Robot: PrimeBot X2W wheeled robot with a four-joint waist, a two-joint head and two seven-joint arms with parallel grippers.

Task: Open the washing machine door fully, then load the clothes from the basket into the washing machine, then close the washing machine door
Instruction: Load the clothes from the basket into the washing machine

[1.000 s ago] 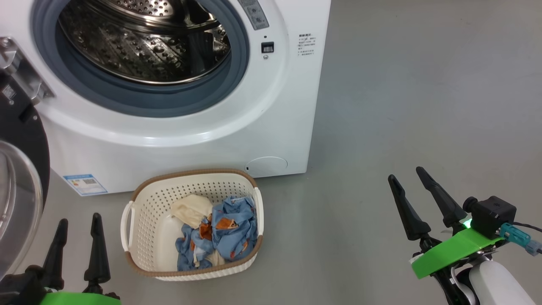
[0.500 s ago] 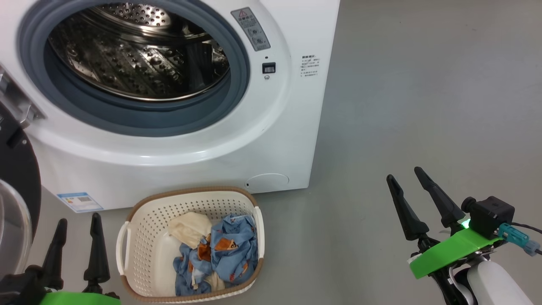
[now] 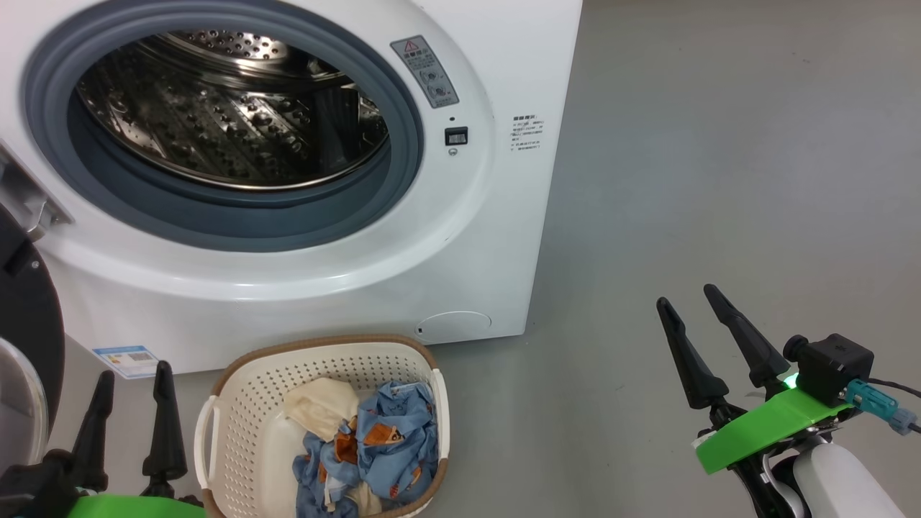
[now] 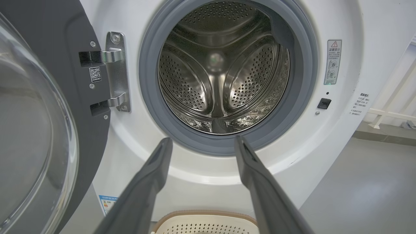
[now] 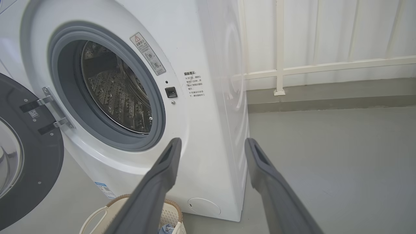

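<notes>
The view and both grippers have moved upward since a second ago; with the door [image 3: 32,324] swung wide, loading looks due, the left gripper [image 3: 136,369] and right gripper [image 3: 686,295] gaping empty, so one must drop onto the clothes [image 3: 388,446] in the basket [image 3: 245,403] before the machine [image 3: 460,237].

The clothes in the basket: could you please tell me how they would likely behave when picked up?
The clothes lie crumpled in soft folds, so they are probably floppy and would drape from a pinch. The blue pieces and the cream cloth lie bunched together, so one may drag another along. They look thin, so likely light for their bulk.
</notes>
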